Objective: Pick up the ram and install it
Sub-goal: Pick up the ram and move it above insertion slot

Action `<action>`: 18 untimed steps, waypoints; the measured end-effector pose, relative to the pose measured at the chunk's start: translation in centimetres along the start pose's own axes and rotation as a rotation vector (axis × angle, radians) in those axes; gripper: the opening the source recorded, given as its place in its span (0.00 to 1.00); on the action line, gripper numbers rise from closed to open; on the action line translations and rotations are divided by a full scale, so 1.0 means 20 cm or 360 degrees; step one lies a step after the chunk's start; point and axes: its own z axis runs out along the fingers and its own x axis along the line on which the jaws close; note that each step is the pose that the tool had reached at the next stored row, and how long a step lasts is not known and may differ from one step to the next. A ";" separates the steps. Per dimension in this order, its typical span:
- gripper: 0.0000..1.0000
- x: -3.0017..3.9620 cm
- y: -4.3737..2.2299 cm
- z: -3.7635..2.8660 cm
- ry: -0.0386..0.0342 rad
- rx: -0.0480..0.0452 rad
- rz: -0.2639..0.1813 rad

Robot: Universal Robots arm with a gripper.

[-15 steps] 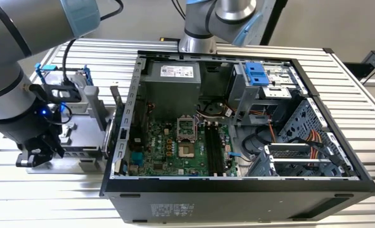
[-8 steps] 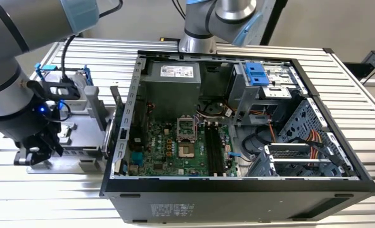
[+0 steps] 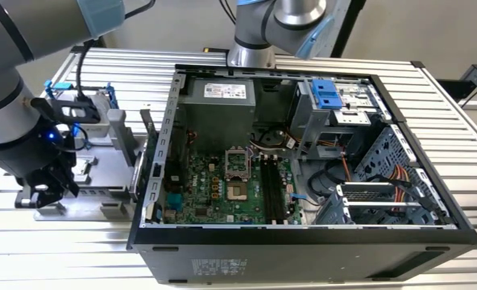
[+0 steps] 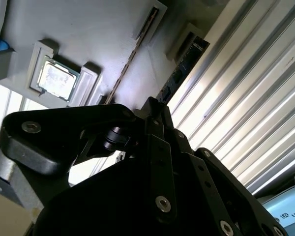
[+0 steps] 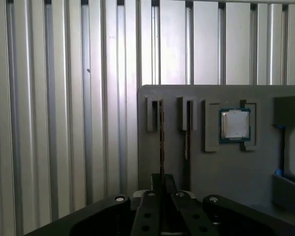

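My gripper [image 5: 162, 179] sat low over grey tray [image 5: 226, 172]. In both wrist views, fingers were drawn nearly together, pinching ram [image 5: 161, 132] on edge above tray's outermost slot, nearest bare slatted desk [image 5: 64, 123]. Next slot held second stick [image 5: 188, 135], with processor chip [image 5: 234, 124] beyond. Open computer case [image 3: 303, 241] lay toward exterior view's right of tray.
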 end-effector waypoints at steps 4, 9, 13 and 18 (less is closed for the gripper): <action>0.00 -0.001 0.000 -0.016 0.0000 0.0000 0.0000; 0.00 -0.002 0.000 -0.038 0.0000 0.0000 0.0000; 0.00 -0.004 0.001 -0.057 0.0000 0.0000 0.0000; 0.00 -0.005 0.002 -0.079 0.0000 0.0000 0.0000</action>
